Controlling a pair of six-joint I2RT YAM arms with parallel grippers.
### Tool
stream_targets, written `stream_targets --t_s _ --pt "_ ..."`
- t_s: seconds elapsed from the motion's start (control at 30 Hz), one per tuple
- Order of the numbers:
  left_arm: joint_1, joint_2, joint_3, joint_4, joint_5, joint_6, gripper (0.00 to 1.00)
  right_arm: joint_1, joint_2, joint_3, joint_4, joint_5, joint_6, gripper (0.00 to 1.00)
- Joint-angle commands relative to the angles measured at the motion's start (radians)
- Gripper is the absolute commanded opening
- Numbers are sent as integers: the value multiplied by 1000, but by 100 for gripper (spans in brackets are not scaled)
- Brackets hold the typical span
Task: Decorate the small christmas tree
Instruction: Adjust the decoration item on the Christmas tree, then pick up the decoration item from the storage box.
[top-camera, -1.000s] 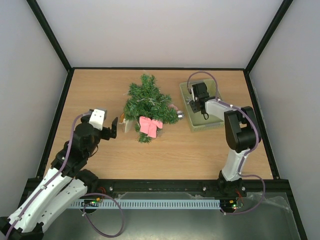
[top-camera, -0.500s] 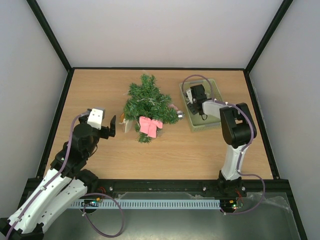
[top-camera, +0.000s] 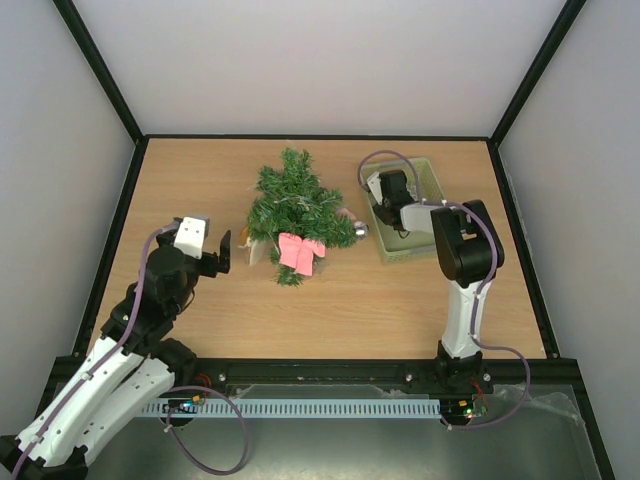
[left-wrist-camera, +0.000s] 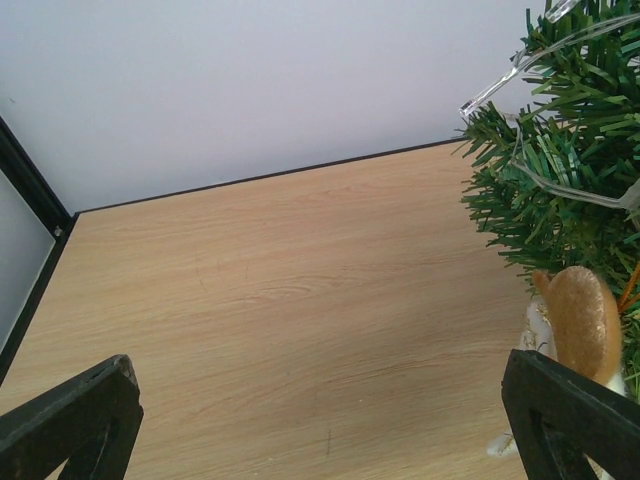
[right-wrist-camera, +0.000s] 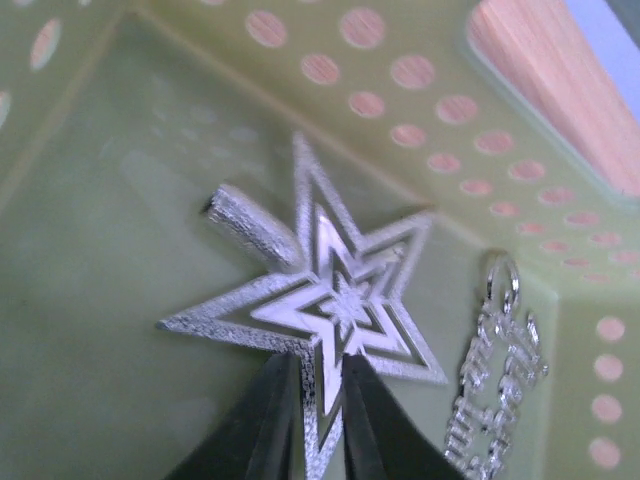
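Observation:
The small christmas tree (top-camera: 293, 203) lies on the wooden table, with a pink bow (top-camera: 300, 251) and a silver bauble (top-camera: 361, 229) on it. Its green branches (left-wrist-camera: 570, 150) and a golden ornament (left-wrist-camera: 585, 320) show at the right of the left wrist view. My left gripper (top-camera: 226, 252) is open and empty, just left of the tree's base. My right gripper (top-camera: 385, 190) is inside the pale green basket (top-camera: 424, 172). It is shut on one point of a silver glitter star (right-wrist-camera: 335, 305), with both fingers (right-wrist-camera: 265, 420) pinching it.
A silver sparkly hanging ornament (right-wrist-camera: 492, 370) lies in the basket right of the star. The basket's perforated wall (right-wrist-camera: 420, 110) stands close behind it. Black frame posts and grey walls border the table (top-camera: 330, 300).
My right gripper has shifted a little left and toward the basket's left side. The left arm has drawn back slightly. The tree has not moved.

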Motion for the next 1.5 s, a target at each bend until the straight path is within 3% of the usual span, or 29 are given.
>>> stream_targets --t_s 0.0,0.07,0.5,0.7,0.73,0.87,0.97,1.13,1.33,1.47 --pt "5 -9 -10 28 -17 10 100 -4 34 16 -30 27 -18 6" --pt "6 -10 -10 26 -17 8 100 -8 4 -11 7 20 -1 2" --pt "6 8 -1 26 -34 -6 100 -56 -168 -84 -23 -193 214 2" --pt "6 -7 0 19 -22 -12 100 -86 -176 -21 -96 -231 363 2" --pt "6 -11 -2 22 -20 -12 100 -98 -158 18 -124 -212 443 3" --pt "6 -14 -3 25 -10 -10 100 -156 -99 168 -291 -306 819 25" --pt "7 -12 -5 29 1 -6 100 -166 -125 108 -178 -405 1045 34" --pt "6 -9 -6 31 12 -5 100 -165 -86 91 -72 -438 1343 39" --pt "5 -12 -5 28 8 -6 100 -163 -57 60 -36 -362 1478 45" --pt "6 -11 -6 29 10 -3 100 -163 -29 56 13 -382 1436 46"
